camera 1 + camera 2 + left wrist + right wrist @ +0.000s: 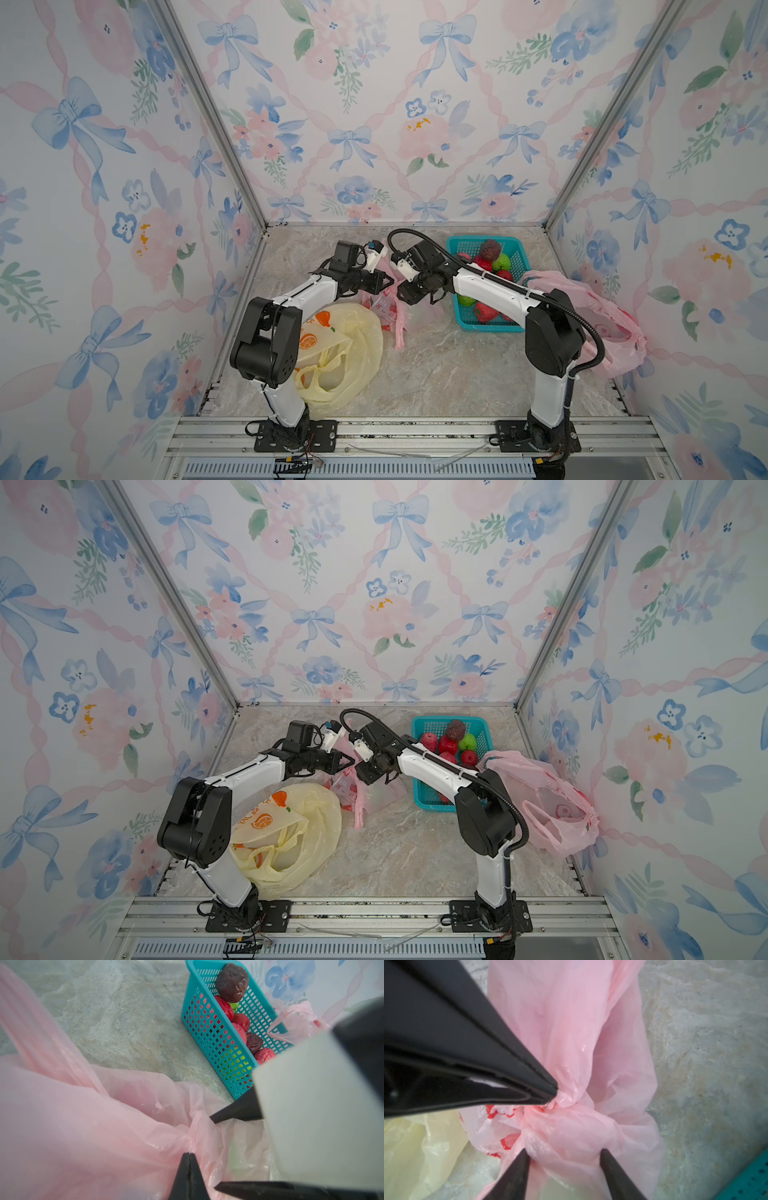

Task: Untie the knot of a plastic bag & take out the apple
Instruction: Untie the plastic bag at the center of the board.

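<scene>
A crumpled yellow bag [332, 353] lies nearest. Mid-table, the left gripper [553, 1093] is pinched tight on the pink bag [571, 1043] beside its knot [562, 1118]; the right gripper [563, 1154] straddles the knot, half-open. Thin plastic may tear or slip under pulling; the apple isn't visible, the fruit basket [515, 257] beyond.

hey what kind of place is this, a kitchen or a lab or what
Likely a staged robot test booth, not a kitchen: floral wallpaper panels in aluminium framing, two arms bolted to a rail, a marble-look table.

Twin high front views over the whole cell; wrist cameras close on pink bag [571, 1043].
</scene>
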{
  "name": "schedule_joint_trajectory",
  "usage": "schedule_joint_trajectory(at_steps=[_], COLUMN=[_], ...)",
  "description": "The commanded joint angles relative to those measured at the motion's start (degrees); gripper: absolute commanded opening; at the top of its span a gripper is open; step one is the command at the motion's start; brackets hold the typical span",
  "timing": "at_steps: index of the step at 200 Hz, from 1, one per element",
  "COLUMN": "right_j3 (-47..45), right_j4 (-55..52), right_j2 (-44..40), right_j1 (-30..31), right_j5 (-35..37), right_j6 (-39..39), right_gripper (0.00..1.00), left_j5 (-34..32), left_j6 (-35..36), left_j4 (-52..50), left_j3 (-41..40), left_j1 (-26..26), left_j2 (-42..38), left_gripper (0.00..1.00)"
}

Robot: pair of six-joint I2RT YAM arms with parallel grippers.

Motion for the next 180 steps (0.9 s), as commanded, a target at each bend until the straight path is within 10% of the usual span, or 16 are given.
schedule_joint_trajectory(at_steps=[1, 10, 125, 163, 180], right_j3=[-1.53, -3.99, -41.69, -38.91, -36.82], right_j4=[-2.56, -1.16, 17.63, 15.64, 17.3], right_j2=[-0.9, -2.96, -35.02, -33.0, -34.63], right_j1=[0.75, 0.74, 1.13, 1.16, 1.47], right_j5=[-0.5, 0.67, -1.56, -9.07, -9.79], right_j6=[0.89, 1.64, 3.2, 2.77, 3.23], right_gripper=[0.17, 0.0, 0.0, 0.57, 0.67], left_j5=[0.91, -0.2, -15.75, -11.87, -12.13], left_j6=[-0.8, -0.87, -10.74, -8.81, -6.7], left_j4=[2.17, 2.12, 8.42, 6.14, 3.65], left_j3=[0.08, 0.07, 4.28, 7.82, 8.19], left_j1=[0.16, 0.37, 11.21, 9.5, 7.89], left_j2=[-1.91, -2.13, -2.19, 1.57, 1.23], left_gripper=[0.0, 0.0, 0.0, 0.0, 0.07])
